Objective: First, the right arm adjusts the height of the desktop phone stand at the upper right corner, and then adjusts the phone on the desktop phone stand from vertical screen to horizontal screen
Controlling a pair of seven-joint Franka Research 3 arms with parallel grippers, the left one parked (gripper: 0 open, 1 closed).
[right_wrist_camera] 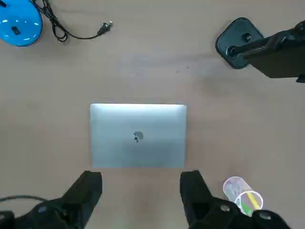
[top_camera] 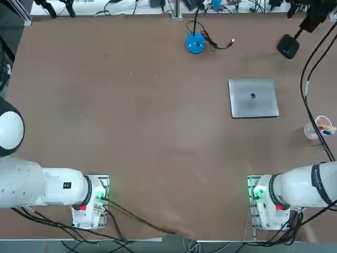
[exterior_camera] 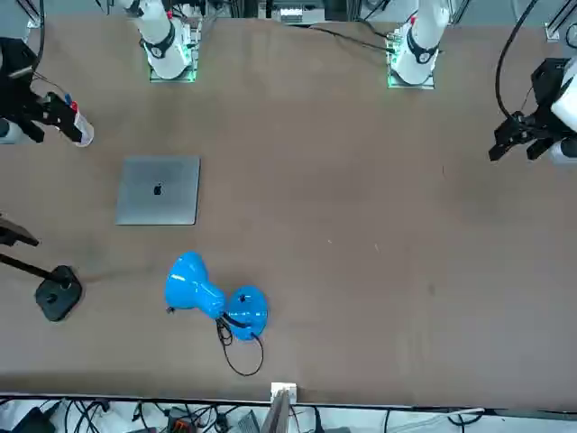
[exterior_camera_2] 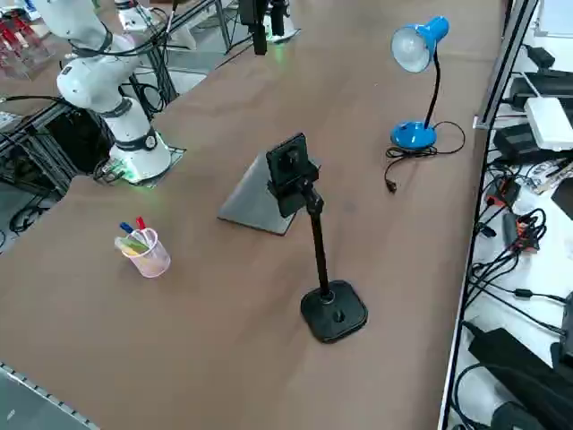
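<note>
Hovering over the table near the pen cup, right end effector has fingers apart, nothing gripped. Phone stand stands beyond the laptop, top upper right; wide base presumably steadies its raised head.

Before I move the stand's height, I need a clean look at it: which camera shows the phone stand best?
The right side view: base, pole and holder all show. The front and wrist views cut off the phone stand's upper end; the top view crops it too.
</note>
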